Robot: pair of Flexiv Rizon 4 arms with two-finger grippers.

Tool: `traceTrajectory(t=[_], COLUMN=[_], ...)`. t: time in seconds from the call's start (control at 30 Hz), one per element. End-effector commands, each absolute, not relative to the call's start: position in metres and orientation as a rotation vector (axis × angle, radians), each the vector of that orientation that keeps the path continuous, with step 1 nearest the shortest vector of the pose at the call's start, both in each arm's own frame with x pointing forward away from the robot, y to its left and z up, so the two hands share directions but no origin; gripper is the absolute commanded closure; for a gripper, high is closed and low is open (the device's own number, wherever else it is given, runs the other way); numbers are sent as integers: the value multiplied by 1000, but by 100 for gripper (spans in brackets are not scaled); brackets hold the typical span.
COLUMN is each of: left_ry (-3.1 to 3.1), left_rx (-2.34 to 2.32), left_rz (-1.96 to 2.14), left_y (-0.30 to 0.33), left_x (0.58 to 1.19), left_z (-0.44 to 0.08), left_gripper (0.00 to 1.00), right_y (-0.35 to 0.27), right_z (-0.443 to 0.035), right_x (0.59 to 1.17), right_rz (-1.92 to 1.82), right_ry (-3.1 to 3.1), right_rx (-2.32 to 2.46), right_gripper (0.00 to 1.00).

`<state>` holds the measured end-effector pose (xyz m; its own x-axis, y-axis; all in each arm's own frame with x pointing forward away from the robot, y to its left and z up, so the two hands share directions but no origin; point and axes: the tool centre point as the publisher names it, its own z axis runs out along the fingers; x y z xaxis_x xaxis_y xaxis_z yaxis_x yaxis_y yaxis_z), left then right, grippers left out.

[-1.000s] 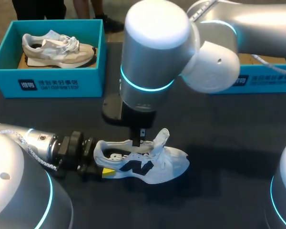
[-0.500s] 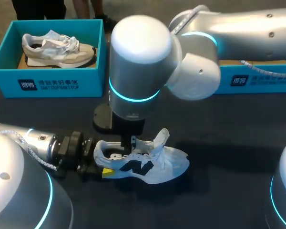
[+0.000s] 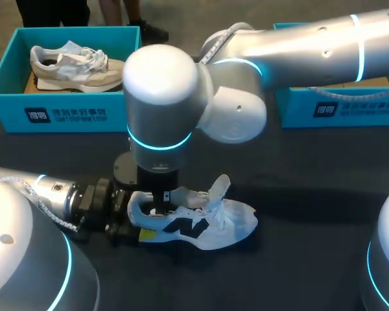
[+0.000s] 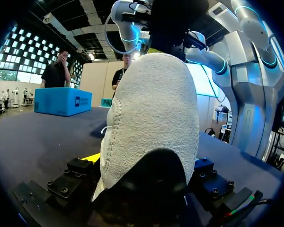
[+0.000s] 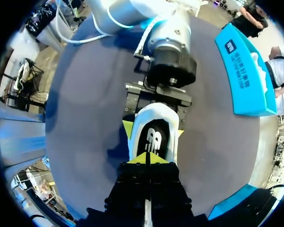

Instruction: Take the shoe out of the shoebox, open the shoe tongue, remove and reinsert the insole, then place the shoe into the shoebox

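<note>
Dark table (image 3: 311, 214) out in the middle of the floor, and the white shoe (image 3: 207, 220) lies on it on its sole, outside either box. Everything else sits around that shoe. At its heel the left gripper (image 3: 141, 220) comes in low along the table, one yellow tip on each side of the heel, pinching it between them. Straight above the shoe's opening hangs the right gripper (image 5: 146, 159), pointing down, its two tips pressed together just over the heel part of the insole (image 5: 155, 137); I cannot tell whether they nip the insole itself. Ahead of that gripper, toward the toe, the tongue (image 3: 219, 188) stands up, pulled open. Well back from the shoe, off past its heel side, stands the teal left box (image 3: 65, 107) with a beige shoe (image 3: 78, 65) in it. Back past the toe side is the right box (image 3: 337, 110), also teal, partly hidden by the right arm
</note>
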<state>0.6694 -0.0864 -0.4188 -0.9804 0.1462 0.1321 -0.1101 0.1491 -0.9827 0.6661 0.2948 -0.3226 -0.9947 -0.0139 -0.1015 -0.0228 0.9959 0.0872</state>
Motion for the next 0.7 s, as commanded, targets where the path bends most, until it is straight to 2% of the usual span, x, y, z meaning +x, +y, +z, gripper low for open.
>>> traceTrajectory(t=[0.03,0.7], left_ry=[-2225,-2225], left_rx=[-33,-33], left_rz=[1930,1930], left_y=[-87,-87], left_x=[669,669], left_z=[-421,-421], left_gripper=[100,100], right_y=[296,257], right_z=[-338,-379], right_x=[669,688], right_rz=[126,127], right_ry=[3037,3029], right_rx=[-28,83], right_gripper=[100,100])
